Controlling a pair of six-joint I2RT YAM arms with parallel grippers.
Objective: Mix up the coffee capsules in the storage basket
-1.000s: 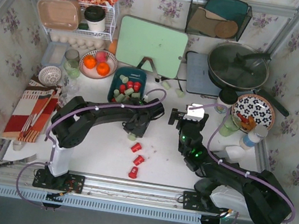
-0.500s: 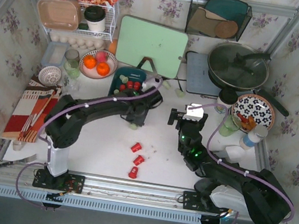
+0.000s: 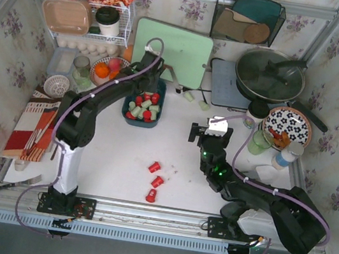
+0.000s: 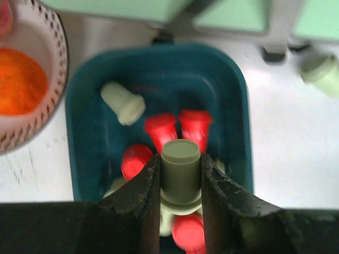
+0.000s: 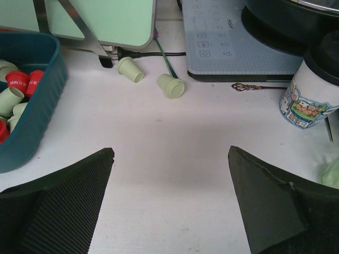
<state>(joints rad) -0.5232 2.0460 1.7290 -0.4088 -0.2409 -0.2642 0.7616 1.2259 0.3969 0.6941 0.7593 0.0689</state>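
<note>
The dark teal storage basket (image 3: 159,109) sits left of the table's centre and holds several red and pale green coffee capsules. My left gripper (image 3: 146,77) hovers over it, shut on a pale green capsule (image 4: 180,169). Below it in the basket (image 4: 241,106) lie red capsules (image 4: 159,129) and a green one (image 4: 123,103). Three red capsules (image 3: 157,182) lie on the table in front. Two green capsules (image 5: 170,85) lie near the cutting board. My right gripper (image 5: 170,153) is open and empty above bare table, right of the basket (image 5: 32,132).
A plate with oranges (image 3: 112,71) is left of the basket, and a green cutting board (image 3: 171,53) stands behind it. An induction plate (image 5: 238,37) with a pot (image 3: 269,75), a printed cup (image 5: 310,95) and a patterned bowl (image 3: 287,126) are to the right. A white wire rack (image 3: 87,17) is at the back left.
My left arm has swung from the table in front of the basket to above its far part, carrying the pale green capsule. The right arm has barely shifted.
</note>
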